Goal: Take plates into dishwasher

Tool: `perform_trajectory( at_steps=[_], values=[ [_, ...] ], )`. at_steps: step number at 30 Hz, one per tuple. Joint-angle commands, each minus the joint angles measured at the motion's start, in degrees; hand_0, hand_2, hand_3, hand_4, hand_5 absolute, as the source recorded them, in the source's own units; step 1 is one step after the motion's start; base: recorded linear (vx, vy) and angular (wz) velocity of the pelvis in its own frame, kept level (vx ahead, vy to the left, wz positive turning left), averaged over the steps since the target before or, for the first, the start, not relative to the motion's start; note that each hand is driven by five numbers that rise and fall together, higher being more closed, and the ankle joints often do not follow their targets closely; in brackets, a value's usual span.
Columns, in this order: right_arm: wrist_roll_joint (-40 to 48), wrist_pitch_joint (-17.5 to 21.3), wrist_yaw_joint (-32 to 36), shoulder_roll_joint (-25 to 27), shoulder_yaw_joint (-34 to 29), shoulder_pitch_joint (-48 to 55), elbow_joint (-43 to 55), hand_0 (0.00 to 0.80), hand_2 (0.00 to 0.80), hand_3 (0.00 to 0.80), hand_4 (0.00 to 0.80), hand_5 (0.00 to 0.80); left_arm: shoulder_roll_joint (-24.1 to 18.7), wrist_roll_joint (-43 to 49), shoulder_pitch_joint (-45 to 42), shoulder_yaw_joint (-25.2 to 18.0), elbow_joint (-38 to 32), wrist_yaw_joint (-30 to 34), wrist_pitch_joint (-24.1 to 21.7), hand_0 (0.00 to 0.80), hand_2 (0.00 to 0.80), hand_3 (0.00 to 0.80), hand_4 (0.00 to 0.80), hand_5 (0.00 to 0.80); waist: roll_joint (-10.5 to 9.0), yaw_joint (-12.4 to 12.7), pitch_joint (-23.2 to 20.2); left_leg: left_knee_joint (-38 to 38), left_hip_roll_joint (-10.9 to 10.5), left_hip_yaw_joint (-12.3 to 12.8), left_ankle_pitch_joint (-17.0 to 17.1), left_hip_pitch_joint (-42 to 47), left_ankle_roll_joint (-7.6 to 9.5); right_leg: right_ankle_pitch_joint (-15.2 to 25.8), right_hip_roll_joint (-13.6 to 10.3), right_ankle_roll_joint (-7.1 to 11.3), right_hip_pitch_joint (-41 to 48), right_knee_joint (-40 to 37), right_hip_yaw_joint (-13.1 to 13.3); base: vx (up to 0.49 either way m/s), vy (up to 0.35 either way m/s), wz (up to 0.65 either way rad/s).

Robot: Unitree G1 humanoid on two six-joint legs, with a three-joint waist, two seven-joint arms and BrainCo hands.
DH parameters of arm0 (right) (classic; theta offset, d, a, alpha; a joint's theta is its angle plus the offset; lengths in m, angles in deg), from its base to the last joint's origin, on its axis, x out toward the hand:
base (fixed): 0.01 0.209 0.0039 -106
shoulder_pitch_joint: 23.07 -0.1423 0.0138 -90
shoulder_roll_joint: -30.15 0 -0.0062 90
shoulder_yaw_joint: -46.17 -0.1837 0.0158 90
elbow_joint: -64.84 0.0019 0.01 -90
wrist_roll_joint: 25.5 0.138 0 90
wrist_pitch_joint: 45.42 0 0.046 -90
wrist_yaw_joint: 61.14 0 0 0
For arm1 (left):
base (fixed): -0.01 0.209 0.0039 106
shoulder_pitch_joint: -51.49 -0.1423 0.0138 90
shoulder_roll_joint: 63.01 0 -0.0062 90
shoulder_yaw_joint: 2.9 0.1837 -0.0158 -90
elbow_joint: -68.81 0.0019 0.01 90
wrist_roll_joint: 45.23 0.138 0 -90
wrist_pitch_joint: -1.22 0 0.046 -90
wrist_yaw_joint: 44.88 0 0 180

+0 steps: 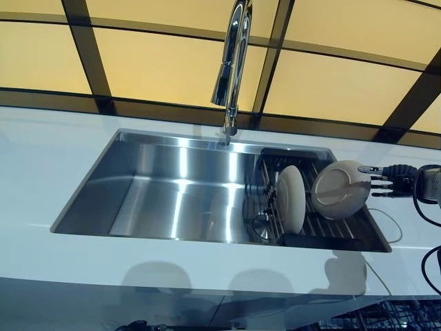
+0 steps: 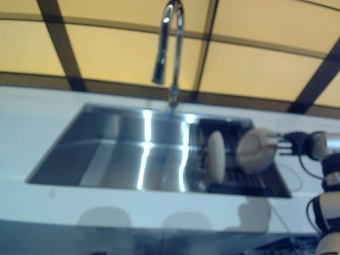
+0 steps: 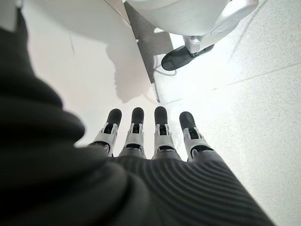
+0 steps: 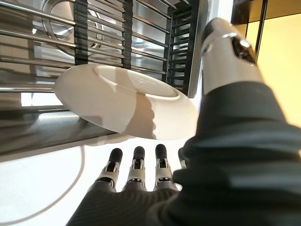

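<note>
Two cream plates stand in a black dish rack [image 1: 344,229] at the right end of the steel sink [image 1: 158,193]. One plate [image 1: 292,198] stands on edge in the rack's left part. The other plate [image 1: 339,189] leans tilted at the rack's right side. My right hand [image 1: 389,181] reaches in from the right, its straight fingers at this plate's rim. In the right wrist view the plate [image 4: 127,106] lies just past the fingers [image 4: 136,165], with the thumb [image 4: 225,52] raised beside it; nothing is gripped. My left hand [image 3: 146,136] hangs open over the floor.
A tall chrome faucet [image 1: 233,62] rises behind the sink's middle. White counter [image 1: 41,158] surrounds the sink, with yellow panels behind it. A dark wire rack [image 1: 400,314] shows below the counter's front edge at the lower right.
</note>
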Motion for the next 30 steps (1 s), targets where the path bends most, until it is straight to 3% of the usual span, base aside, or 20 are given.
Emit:
perform_trajectory(
  at_steps=[1, 30],
  values=[
    [-1.44, 1.6, 0.33, 2.84, 1.04, -6.72, -1.81, 0.0, 0.0, 0.0, 0.0, 0.0, -1.44, -1.1, 2.45, 3.61, -0.04, -0.32, -0.81, 0.0, 0.0, 0.0, 0.0, 0.0, -1.21, 1.36, 0.72, 0.19, -1.4, 4.7, -0.75, -0.81, 2.16, -2.93, -1.23, 3.11, 3.06, 2.96, -0.73, 0.0, 0.0, 0.0],
    [-3.02, 1.23, -0.1, 1.03, 1.44, -6.24, -2.61, 0.0, 0.0, 0.0, 0.0, 0.0, -1.33, -1.36, 2.78, 4.29, 0.06, -0.48, -1.01, 0.0, 0.0, 0.0, 0.0, 0.0, -1.08, 1.69, 1.11, 0.19, -1.41, 4.65, -0.7, -0.8, 2.24, -2.99, -1.23, 3.03, 3.06, 3.12, -0.98, 0.0, 0.0, 0.0]
  ],
)
